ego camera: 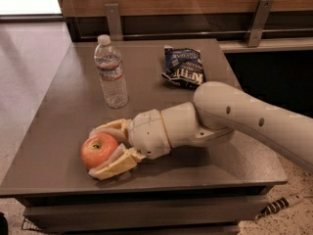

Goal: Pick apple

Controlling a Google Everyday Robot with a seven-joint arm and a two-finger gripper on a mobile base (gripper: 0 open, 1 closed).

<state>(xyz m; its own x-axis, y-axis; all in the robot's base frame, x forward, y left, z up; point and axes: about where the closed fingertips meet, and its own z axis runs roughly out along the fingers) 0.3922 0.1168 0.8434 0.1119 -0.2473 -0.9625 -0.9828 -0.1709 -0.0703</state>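
The apple is round, red-orange with a dark stem dimple on top, and sits near the front left of the grey table. My gripper reaches in from the right, low over the table. Its two tan fingers lie on either side of the apple, one behind it and one in front, and press against it. The white arm stretches across the table's front right.
A clear water bottle stands upright behind the apple, close to the far finger. A dark blue chip bag lies at the back right. The table's front edge is just below the gripper. A wooden wall with metal brackets runs behind.
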